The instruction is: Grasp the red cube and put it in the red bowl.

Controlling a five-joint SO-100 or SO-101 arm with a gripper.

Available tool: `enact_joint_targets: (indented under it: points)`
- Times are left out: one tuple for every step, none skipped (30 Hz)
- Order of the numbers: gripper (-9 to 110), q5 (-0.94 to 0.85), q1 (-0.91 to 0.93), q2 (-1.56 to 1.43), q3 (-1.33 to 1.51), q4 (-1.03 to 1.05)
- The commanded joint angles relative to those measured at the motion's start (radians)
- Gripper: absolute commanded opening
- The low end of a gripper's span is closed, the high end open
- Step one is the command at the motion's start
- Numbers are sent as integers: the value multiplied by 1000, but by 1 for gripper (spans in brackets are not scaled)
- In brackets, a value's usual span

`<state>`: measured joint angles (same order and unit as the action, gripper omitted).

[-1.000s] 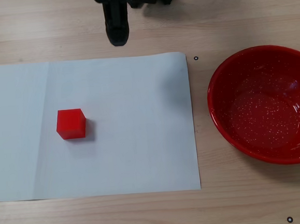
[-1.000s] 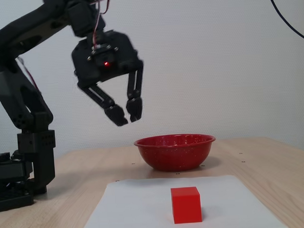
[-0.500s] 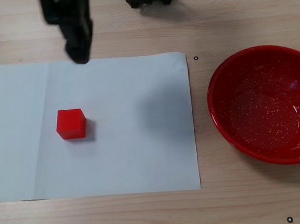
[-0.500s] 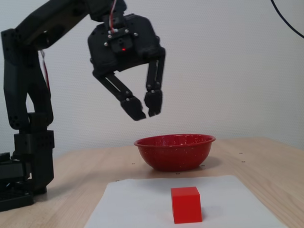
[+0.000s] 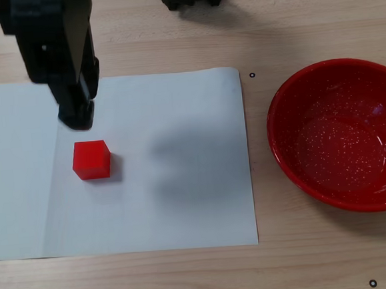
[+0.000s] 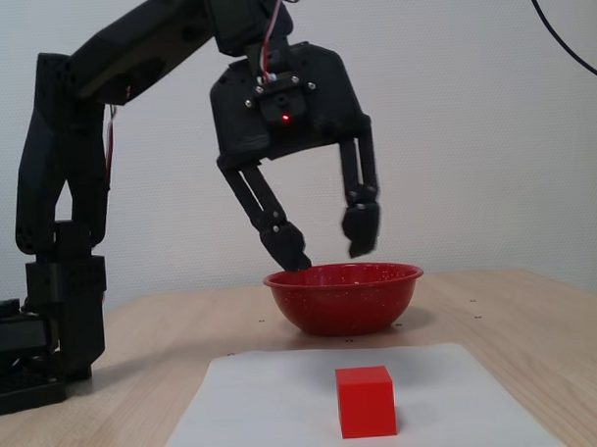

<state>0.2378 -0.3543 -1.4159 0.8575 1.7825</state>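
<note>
Pale wooden desk [image 5: 171,32] is being used, with a white paper sheet [image 5: 183,185] laid on it. No grasp is being made yet: the gripper [image 6: 326,244] is being held above the desk, fingers spread apart and empty. The red cube [image 5: 90,159] is resting on the sheet, below the gripper and untouched. The red bowl [image 5: 282,152] is sitting empty, well apart from the gripper. Grasping, carrying and release are all judged outstanding. Cube faces are appearing plain, matte, sharp-edged.
</note>
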Motion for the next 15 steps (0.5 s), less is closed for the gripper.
enact_joint_targets:
  points:
    - [23,25,-14,-28,-123,14]
    - [28,25,-14,-14,-133,14]
    - [35,20,-15,-2,-143,14]
    - [38,20,-15,9,-153,14]
    - [41,20,-15,21,-161,14]
    - [43,20,-15,32,-167,15]
    - [46,20,-17,44,-175,15]
    - [48,20,-17,57,-184,15]
    - [51,20,-18,71,-193,15]
    - [53,20,-20,83,-201,12]
    - [56,23,-23,95,-209,9]
    - [57,28,-25,107,-216,6]
    - [58,34,-28,121,-224,3]
    - [60,41,-29,132,-229,0]
    - [61,48,-32,143,-233,-6]
